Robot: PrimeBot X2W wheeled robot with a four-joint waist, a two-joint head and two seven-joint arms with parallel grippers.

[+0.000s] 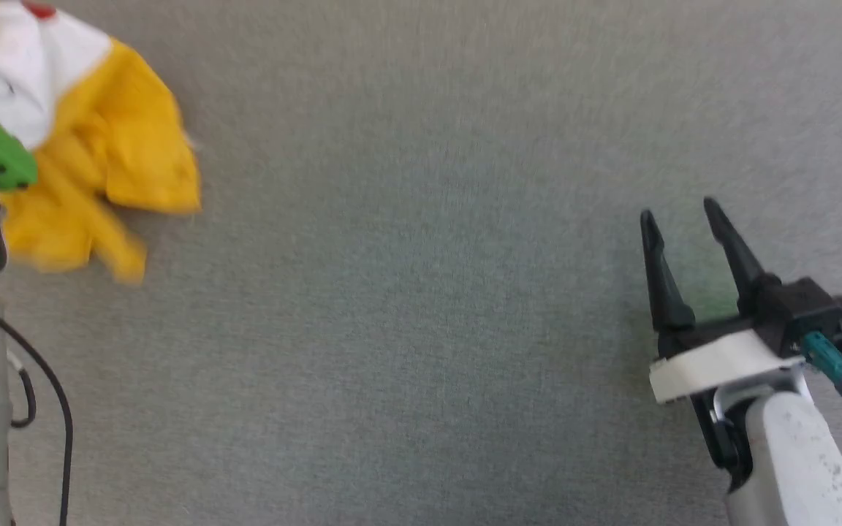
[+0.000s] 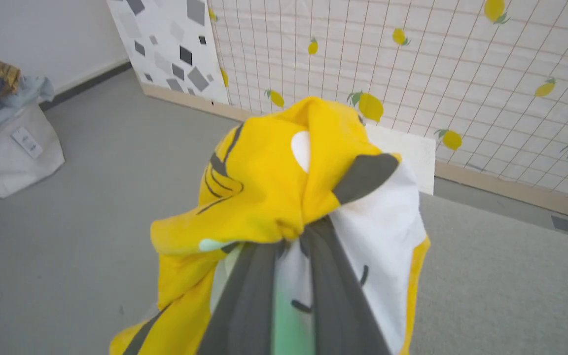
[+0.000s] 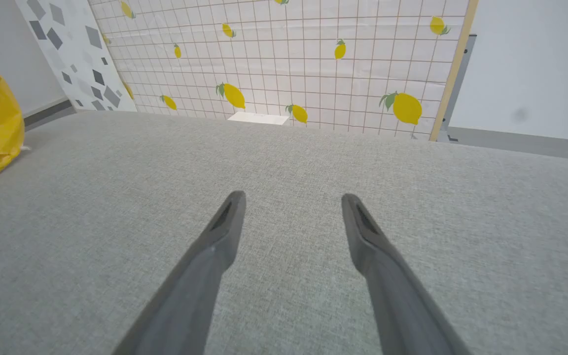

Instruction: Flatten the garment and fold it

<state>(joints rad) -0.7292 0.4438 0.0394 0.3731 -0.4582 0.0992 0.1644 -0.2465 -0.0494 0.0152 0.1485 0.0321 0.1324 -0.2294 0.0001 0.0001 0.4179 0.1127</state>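
- Left end effector (image 2: pixel 299 236): fingers pinched close together, clamped on a bunch of the garment (image 2: pixel 264 172).
- Garment is crumpled, not flat. In the left wrist view yellow cloth is heaped over the fingers, black print lines on one side and a white patch with black marks on the other.
- Head view: garment sits at the far upper left of the grey worktop (image 1: pixel 421 292), yellow folds hanging out to the right, white and a bit of red at the top. It's blurred, so I can't tell if the lower edge touches the worktop.
- Right end effector (image 1: pixel 678 212): spread wide, nothing between the fingers. It's at the lower right of the head view, fingers pointing away from the robot over bare worktop, well apart from the garment.
- Right wrist view: garment is a yellow lump at the left edge.
- Background past the worktop: lemon-print grid panel (image 3: pixel 313 54), a grey-speckled white panel (image 2: pixel 170 44) beside it, and a pale bag stuffed with cloth (image 2: pixel 13 143) on the floor.
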